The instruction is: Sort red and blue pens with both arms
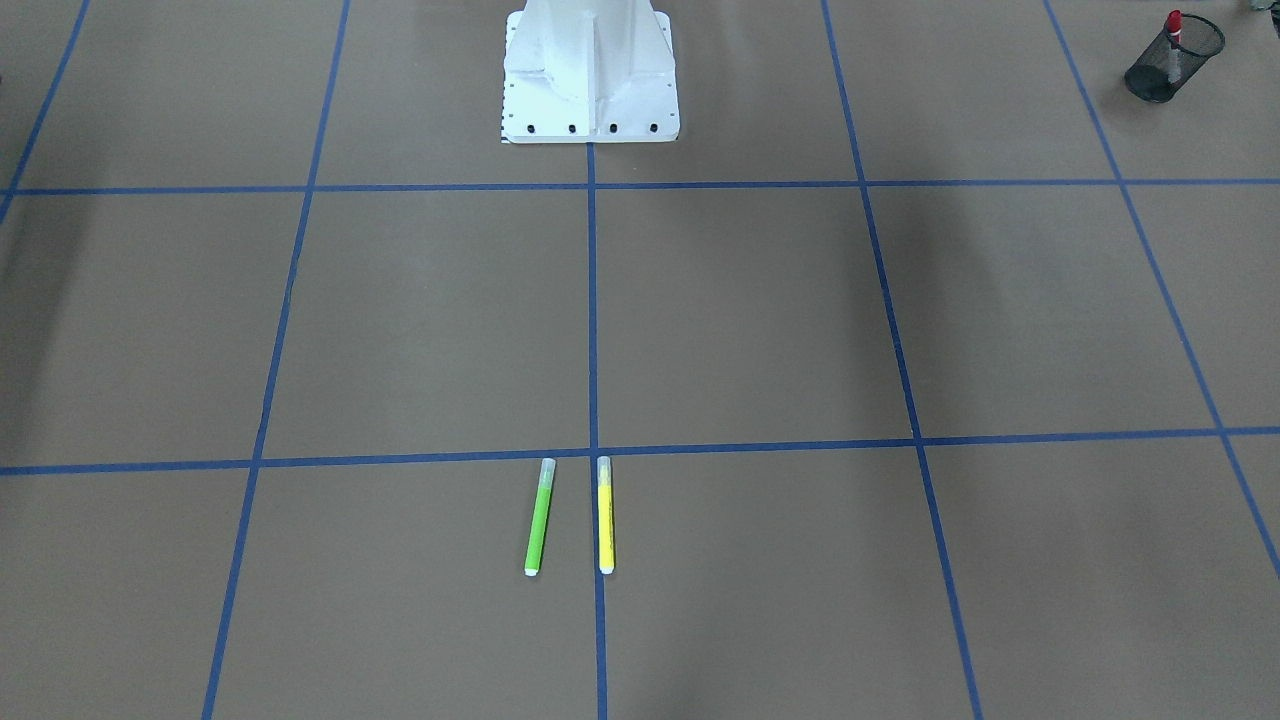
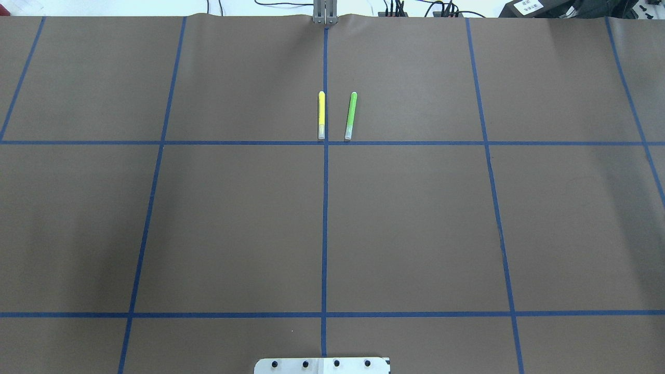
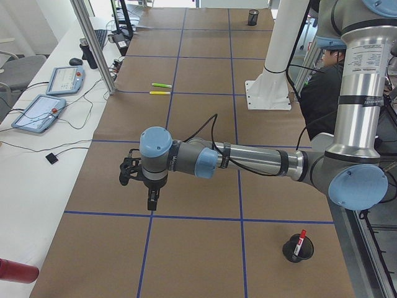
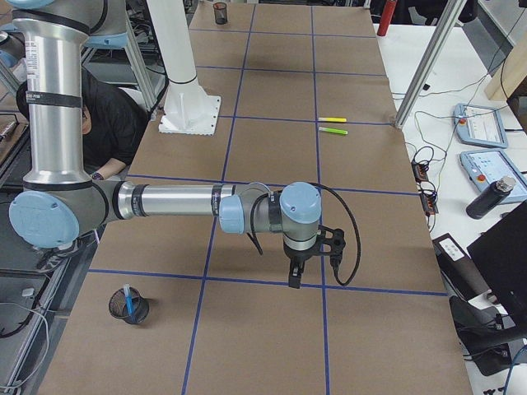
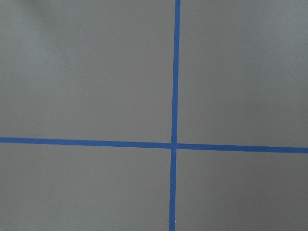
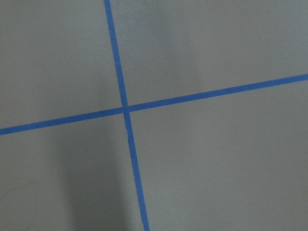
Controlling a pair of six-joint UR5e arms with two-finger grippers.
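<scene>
Only side views show left gripper [image 3: 151, 205] and right gripper [image 4: 293, 278], opening indiscernible; blue pen [image 4: 127, 296] stands in mesh cup [image 4: 137, 313], lower left.

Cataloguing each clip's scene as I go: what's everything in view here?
left-end mesh cup: one, black, robot's side.
right-end mesh cup: one, black, robot's side.
red pen: one, red-capped, standing in left-end cup.
blue pen: one, standing in right-end cup.
green marker: one, lime, lying far centre.
yellow marker: one, beside green, apart.
table: one, brown, blue tape grid.
pedestal base: one, white, robot's edge.
tablets: two, side bench.
person: one, dark top, behind pedestal.
left arm, right arm: grey-silver, stretched over table.
left gripper, right gripper: black, above table; open or shut unclear.
</scene>
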